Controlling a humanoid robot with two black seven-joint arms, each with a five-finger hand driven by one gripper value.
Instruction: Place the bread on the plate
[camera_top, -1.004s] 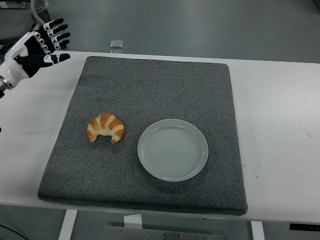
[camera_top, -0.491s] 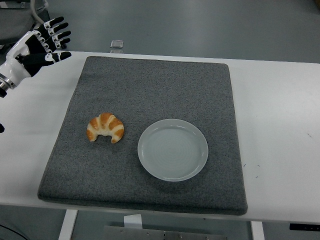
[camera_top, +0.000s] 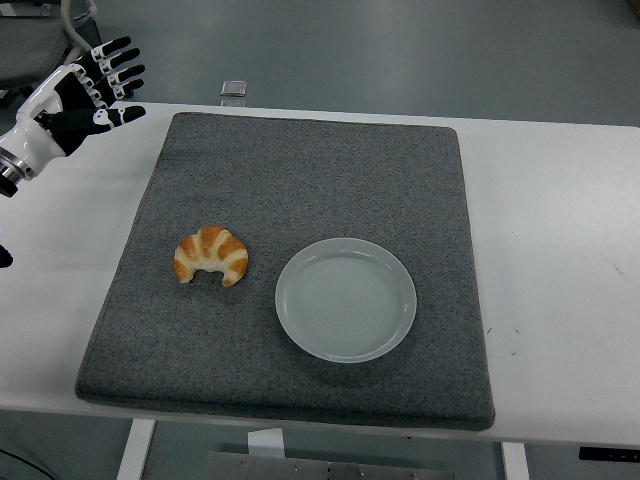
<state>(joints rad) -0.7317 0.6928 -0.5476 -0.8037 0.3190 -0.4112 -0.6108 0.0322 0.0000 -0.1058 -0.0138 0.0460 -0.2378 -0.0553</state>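
A golden croissant (camera_top: 211, 255) lies on the left part of a grey mat (camera_top: 300, 180). A round white plate (camera_top: 346, 299) sits on the mat just right of it, empty. My left hand (camera_top: 98, 88) is high at the far left, over the table's back left corner, fingers spread and holding nothing. It is well away from the croissant. The right arm is out of view.
The mat covers most of the white table (camera_top: 560, 230). A small grey square object (camera_top: 233, 89) lies on the floor beyond the table's far edge behind the mat.
My left hand has drifted slightly to the right. The croissant and plate have not moved.
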